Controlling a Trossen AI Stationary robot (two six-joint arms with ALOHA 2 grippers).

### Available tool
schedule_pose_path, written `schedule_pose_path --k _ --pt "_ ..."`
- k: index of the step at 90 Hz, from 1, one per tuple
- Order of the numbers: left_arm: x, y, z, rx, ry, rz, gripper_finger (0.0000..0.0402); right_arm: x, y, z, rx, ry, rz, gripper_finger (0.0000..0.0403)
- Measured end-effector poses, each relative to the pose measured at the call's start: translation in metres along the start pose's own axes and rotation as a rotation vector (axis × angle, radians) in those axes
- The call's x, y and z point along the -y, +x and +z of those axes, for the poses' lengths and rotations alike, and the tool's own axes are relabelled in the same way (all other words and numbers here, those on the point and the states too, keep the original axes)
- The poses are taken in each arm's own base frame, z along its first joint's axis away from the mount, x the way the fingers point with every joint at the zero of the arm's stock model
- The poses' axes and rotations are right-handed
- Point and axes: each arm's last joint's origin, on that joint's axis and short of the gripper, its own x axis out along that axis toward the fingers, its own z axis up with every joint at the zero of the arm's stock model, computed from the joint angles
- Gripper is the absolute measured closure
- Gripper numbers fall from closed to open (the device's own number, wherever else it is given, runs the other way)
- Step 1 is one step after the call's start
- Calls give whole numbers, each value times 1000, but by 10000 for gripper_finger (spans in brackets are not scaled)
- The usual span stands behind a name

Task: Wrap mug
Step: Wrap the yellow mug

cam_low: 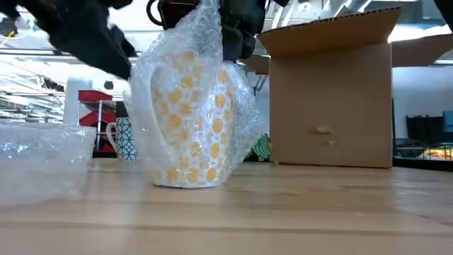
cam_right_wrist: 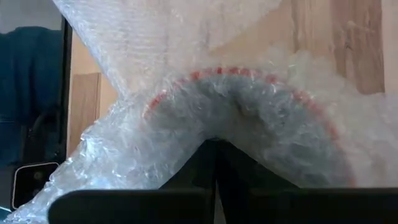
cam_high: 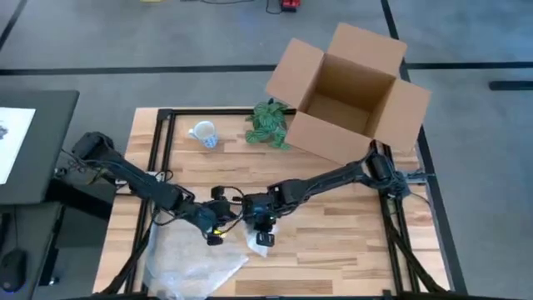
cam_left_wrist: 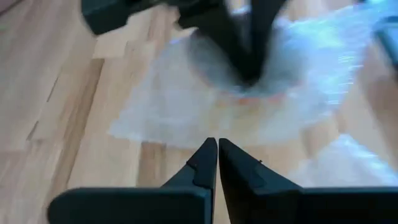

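Observation:
A white mug with yellow dots (cam_low: 190,124) stands upright on the table near its front edge, loosely covered in bubble wrap (cam_low: 177,64). In the right wrist view its red rim (cam_right_wrist: 249,74) shows through the wrap. My right gripper (cam_high: 263,228) is right above the mug, shut, its tips at the wrap over the mug's mouth. Just to the mug's left, my left gripper (cam_left_wrist: 217,155) is shut with nothing in it, a little above the table. My right gripper meets the bubble wrap over the mug's mouth (cam_right_wrist: 214,134) with its shut fingertips, from above and pointing down. The wrap dips inward around the tips. Whether any wrap is caught between the fingers cannot be told. The mug stands upright on the table.
More bubble wrap (cam_high: 191,260) lies at the front left. A second mug with a blue pattern (cam_high: 203,133) and a green leafy thing (cam_high: 268,125) sit at the back. An open cardboard box (cam_high: 350,92) stands at the back right.

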Motion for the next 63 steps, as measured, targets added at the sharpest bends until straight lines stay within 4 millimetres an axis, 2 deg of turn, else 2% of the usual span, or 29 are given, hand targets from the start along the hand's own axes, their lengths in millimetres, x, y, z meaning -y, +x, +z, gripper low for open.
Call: schedule_pose_path --k 36,55,63 --pt "3 5 -4 -17 5 4 402 -11 -60 6 112 -32 -32 403" --pt "3 5 -4 -21 8 6 402 -19 -61 5 113 -57 10 403" --pt "3 5 -4 -16 7 8 402 -18 -50 5 91 -58 42 403"
